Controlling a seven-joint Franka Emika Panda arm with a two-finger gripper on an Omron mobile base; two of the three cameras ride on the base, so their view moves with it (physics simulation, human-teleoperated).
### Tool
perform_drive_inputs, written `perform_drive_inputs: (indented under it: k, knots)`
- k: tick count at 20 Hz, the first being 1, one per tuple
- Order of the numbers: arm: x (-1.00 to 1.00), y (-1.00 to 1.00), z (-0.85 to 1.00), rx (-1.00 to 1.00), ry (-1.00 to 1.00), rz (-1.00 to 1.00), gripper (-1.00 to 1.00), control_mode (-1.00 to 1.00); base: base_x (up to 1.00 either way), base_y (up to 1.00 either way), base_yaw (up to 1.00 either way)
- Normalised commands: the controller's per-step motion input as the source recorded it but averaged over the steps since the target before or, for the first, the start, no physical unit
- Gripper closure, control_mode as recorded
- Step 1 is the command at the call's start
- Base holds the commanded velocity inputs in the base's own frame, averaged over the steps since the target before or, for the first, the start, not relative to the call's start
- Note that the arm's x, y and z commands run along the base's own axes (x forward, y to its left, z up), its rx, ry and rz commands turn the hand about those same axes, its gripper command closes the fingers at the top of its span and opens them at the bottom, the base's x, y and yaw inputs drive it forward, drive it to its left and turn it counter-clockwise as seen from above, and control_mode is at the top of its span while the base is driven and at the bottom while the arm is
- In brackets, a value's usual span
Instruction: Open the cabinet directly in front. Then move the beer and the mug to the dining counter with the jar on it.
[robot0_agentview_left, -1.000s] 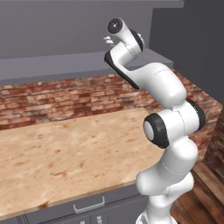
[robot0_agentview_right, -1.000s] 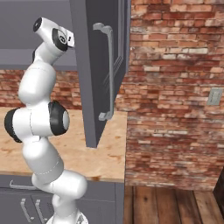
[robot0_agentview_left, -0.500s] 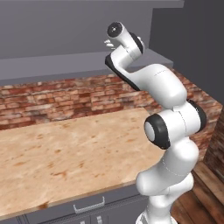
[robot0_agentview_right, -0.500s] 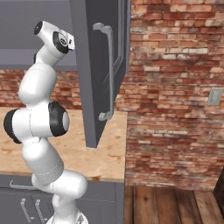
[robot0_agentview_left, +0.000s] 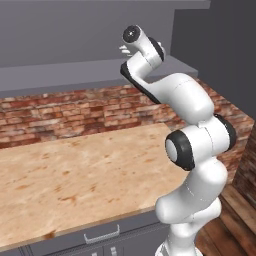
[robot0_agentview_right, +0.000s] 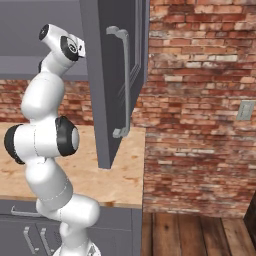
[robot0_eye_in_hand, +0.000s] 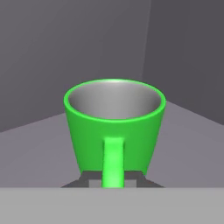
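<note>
Now, claw (robot0_eye_in_hand: 113, 178) pinching green mug (robot0_eye_in_hand: 114, 127) handle, inside open cabinet (robot0_agentview_right: 117, 75), mug upright.

Arm rises from base in an S: lower links lean fwd, dark elbow joint at mid height, upper link angles up and back, wrist at top bent fwd and reaching up high. Same pose in both base views; wrist end w/ dark round cap is the highest part. Hand itself hidden past the wrist in base views. In hand view gripper (robot0_eye_in_hand: 113, 180) sits low at frame bottom, dark fingertips (robot0_eye_in_hand: 89, 180) close together either side of the mug (robot0_eye_in_hand: 114, 127) handle, pinching it. Jaws nearly closed, clamped on handle. Mug upright, handle facing the hand.
</note>
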Motion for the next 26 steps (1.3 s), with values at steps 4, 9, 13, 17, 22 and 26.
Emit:
perform_drive_inputs:
  k: [4, 9, 13, 17, 22, 26]
  knots:
    - [-0.25, 0.03, 0.00, 0.00, 0.00, 0.00, 1.00, -1.00, 0.00, 0.00, 0.00]
    - [-1.00, 0.59, -0.03, -0.03, -0.13, 0.00, 1.00, -1.00, 0.00, 0.00, 0.00]
    - [-1.00, 0.87, -0.10, -0.05, -0.20, 0.00, 1.00, -1.00, 0.00, 0.00, 0.00]
    - [-1.00, 0.64, -0.01, 0.02, -0.08, 0.00, 1.00, -1.00, 0.00, 0.00, 0.00]
    - [-1.00, 0.26, 0.51, 0.15, 0.16, 0.00, 1.00, -1.00, 0.00, 0.00, 0.00]
    - [-1.00, 0.21, 0.48, 0.12, 0.34, 0.00, 1.00, -1.00, 0.00, 0.00, 0.00]
